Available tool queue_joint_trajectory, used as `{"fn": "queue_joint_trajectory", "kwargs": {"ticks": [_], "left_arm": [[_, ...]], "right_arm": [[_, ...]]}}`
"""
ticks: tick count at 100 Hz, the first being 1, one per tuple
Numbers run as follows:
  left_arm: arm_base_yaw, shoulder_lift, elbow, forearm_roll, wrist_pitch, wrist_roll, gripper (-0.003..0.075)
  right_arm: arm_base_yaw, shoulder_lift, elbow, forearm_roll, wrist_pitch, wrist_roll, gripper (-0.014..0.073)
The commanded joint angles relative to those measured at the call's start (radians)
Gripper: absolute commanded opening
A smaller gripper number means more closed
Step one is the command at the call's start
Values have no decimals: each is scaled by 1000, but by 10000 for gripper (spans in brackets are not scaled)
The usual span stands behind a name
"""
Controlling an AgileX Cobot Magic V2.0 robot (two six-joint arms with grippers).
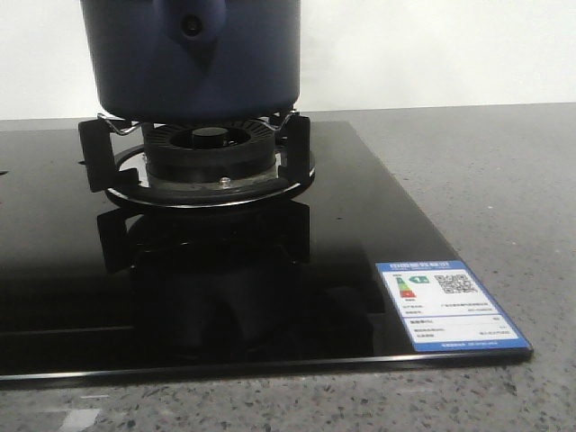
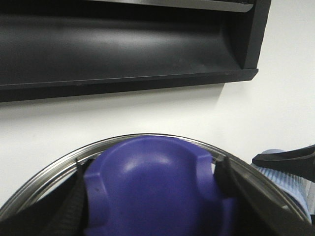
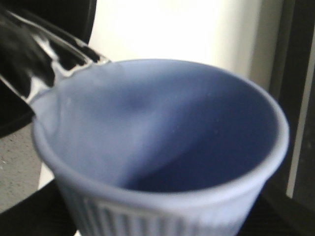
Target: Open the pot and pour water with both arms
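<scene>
- Our left gripper (image 2: 152, 196) is clamped on the blue lid knob (image 2: 152, 182); fingers (image 2: 69, 206) flank it.
- Right gripper holds the cup; ribbed cup (image 3: 162, 147) rises directly above the fingers.
- The pot (image 1: 191, 58) sits on the burner (image 1: 209, 153); we judge the pouring step; water is running out of the cup.

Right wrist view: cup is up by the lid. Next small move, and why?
Probably keep the cup tipped toward the pot: the left hand grips the blue lid knob, holding the glass lid beside the cup, and the cup is tipped, pouring water.
</scene>
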Motion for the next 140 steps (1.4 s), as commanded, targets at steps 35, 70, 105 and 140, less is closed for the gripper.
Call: {"fn": "queue_joint_trajectory", "kwargs": {"ticks": [35, 70, 105, 140], "left_arm": [[3, -26, -35, -2, -89, -4, 398], [3, -26, -35, -2, -91, -4, 398], [3, -26, -35, -2, -91, -4, 398], [3, -26, -35, -2, -91, -4, 398]], "right_arm": [[1, -40, -63, -187, -27, -4, 370], [1, -40, -101, -198, -40, -4, 370], [1, -40, -101, -198, -38, -4, 370], [1, -40, -101, -162, 110, 424, 370]]}}
